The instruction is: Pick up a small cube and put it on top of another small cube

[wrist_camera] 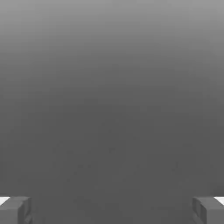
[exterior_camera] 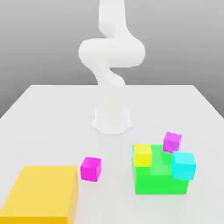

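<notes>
Small cube point(exterior_camera: 91, 169) sits on the white bench point(exterior_camera: 48, 122) toward the near edge — just beside the big yellow block point(exterior_camera: 41, 192), on that block's right in the exterior view. It's hot pink, plain, matte, far smaller than the yellow and green blocks. Bare bench runs behind it up to the arm base point(exterior_camera: 112, 119).

Toward the exterior view's right: green block point(exterior_camera: 159, 177) with a small yellow cube point(exterior_camera: 142, 155) on its near-left corner, cyan cube point(exterior_camera: 183, 165) on top at its right edge, and a paler violet cube point(exterior_camera: 172, 141) at its back right corner, tilted.

Hand view adds the pincer point(wrist_camera: 112, 210) — two grey fingertips point(wrist_camera: 15, 210) set wide apart, nothing between them, grey backdrop beyond.
</notes>
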Robot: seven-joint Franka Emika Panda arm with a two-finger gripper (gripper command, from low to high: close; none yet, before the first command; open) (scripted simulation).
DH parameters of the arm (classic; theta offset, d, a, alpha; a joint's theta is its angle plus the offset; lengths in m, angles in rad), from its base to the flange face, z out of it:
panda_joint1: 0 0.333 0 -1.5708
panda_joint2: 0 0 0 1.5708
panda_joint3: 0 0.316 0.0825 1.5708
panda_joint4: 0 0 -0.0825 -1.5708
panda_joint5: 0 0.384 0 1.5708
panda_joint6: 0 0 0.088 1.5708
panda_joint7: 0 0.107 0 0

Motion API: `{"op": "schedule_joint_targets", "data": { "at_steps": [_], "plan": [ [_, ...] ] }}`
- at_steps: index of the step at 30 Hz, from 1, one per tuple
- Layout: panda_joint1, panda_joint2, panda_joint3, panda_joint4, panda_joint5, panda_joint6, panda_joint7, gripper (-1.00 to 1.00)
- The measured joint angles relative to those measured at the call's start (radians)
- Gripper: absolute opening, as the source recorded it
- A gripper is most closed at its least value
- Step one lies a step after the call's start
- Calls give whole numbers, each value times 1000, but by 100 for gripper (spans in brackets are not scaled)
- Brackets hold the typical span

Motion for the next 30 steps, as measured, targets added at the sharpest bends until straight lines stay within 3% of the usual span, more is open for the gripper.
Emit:
{"op": "schedule_joint_targets", "data": {
  "at_steps": [17,24,25,30],
  "plan": [
    [-115,569,-78,-562,-38,478,28,0],
    [-172,906,-27,-566,25,748,-17,0],
    [-185,940,-14,-561,28,776,-20,-100],
    [-186,940,-14,-561,25,776,-17,-100]
  ]
}}
